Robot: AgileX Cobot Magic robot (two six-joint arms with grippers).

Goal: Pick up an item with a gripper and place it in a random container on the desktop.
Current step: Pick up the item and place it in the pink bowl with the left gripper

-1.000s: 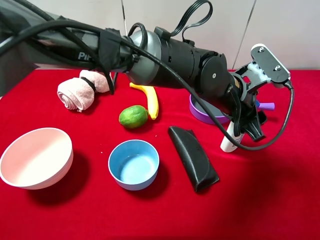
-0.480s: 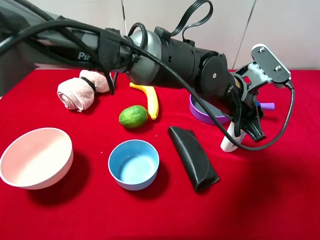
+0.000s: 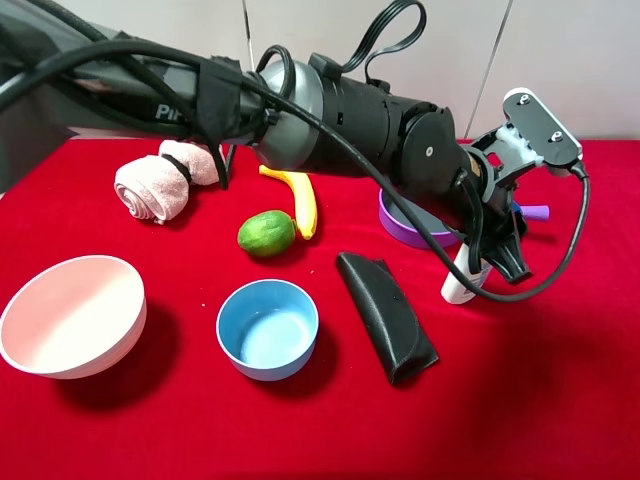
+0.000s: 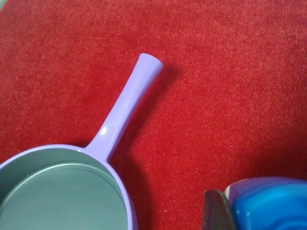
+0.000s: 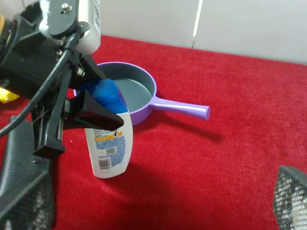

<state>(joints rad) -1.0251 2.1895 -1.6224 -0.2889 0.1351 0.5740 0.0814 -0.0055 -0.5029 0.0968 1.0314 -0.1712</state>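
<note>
The item, a white bottle (image 5: 111,148) with a blue cap (image 5: 106,94) and a printed label, stands on the red desktop (image 3: 540,380) beside the purple pan. My left gripper (image 5: 98,115) reaches in from the left of the high view and is shut on the bottle's blue top (image 4: 268,201). In the high view only the bottle's lower part (image 3: 456,286) shows below the left gripper (image 3: 495,250). The pale pink container (image 3: 70,315) sits far off at the front left. My right gripper (image 5: 158,206) hovers open near the bottle, holding nothing.
A purple pan (image 3: 405,228) with its handle (image 4: 127,103) lies just behind the bottle. A black pouch (image 3: 387,317) and a blue bowl (image 3: 267,328) sit in front. A lime (image 3: 266,232), a banana (image 3: 300,197) and a rolled towel (image 3: 160,182) lie further back left.
The left gripper's jaws have closed in on the bottle's top. The bottle and everything else stay where they were.
</note>
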